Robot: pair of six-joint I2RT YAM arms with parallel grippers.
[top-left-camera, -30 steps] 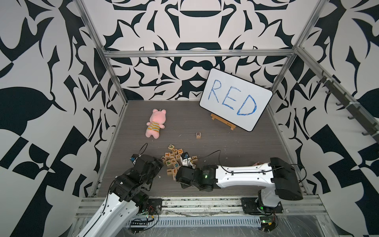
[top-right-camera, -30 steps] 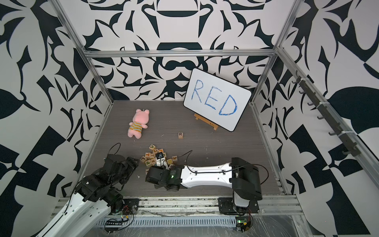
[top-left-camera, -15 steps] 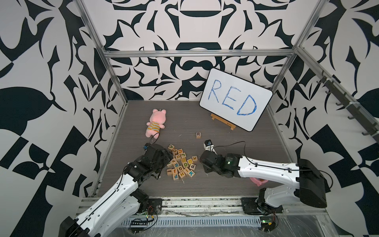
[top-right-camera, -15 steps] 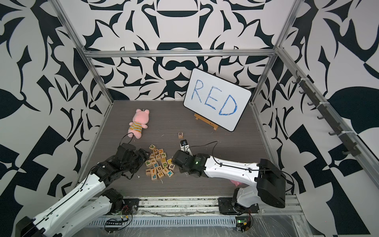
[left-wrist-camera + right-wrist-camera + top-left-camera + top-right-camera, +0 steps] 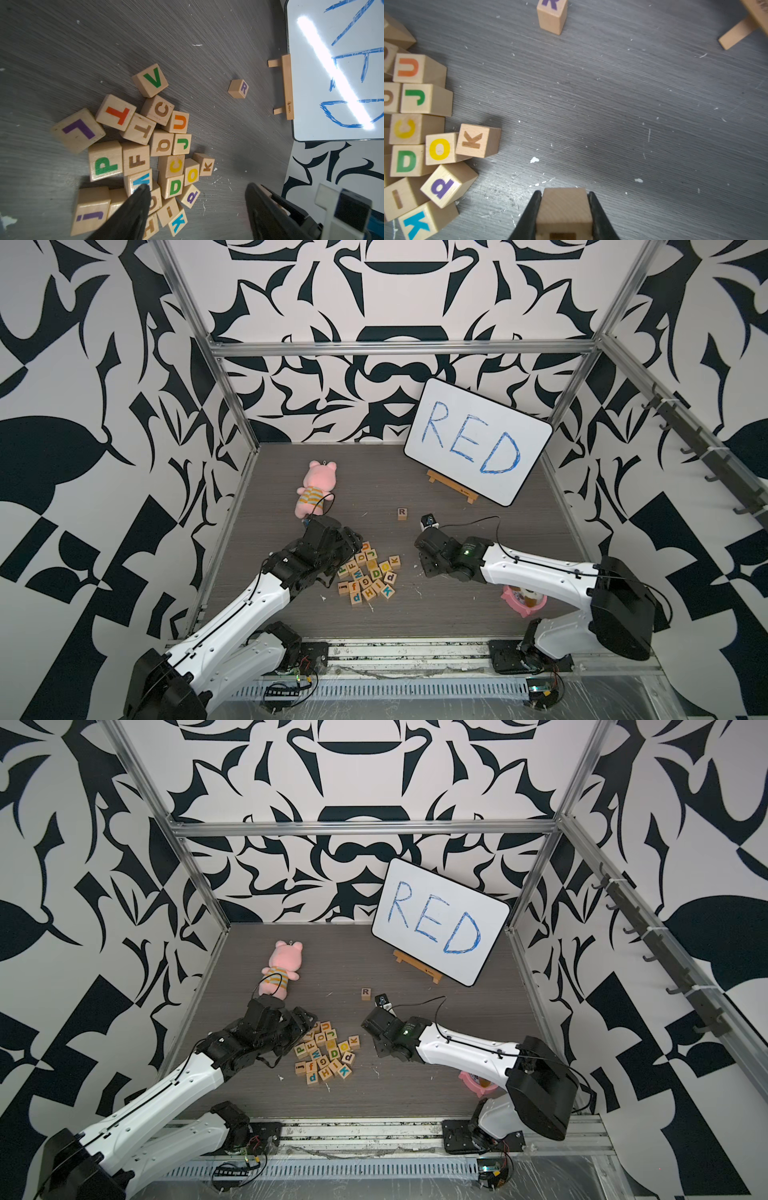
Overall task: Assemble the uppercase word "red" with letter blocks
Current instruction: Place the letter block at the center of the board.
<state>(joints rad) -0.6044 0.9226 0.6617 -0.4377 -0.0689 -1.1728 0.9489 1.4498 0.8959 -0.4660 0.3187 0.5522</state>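
Currently: right gripper [image 5: 564,195] is clamped on 1 wooden letter block [image 5: 564,209], with a jaw on each side face. Its letter cannot be read from the wrist view; only a dark strip of print shows at the lower edge. Judged to be the E.

R block [image 5: 552,16] stands alone straight ahead of the jaws, well apart. Only bare grey table [image 5: 633,104] lies between, with nothing in the path. In both top views the R reads upright, so the slot for the next letter is just beside it, on the side toward the right arm. Right arm is the nearer.

Easel foot [image 5: 735,35] of the RED whiteboard [image 5: 478,439] sits off to that side, apart from the slot.

Green D block [image 5: 174,187] lies in the pile of letter blocks [image 5: 368,572], touching its neighbours. Left gripper [image 5: 197,187] hovers over the pile, jaws apart, holding nothing. In its wrist view the D shows between the fingertips.

Risk: nudging the R on set-down.
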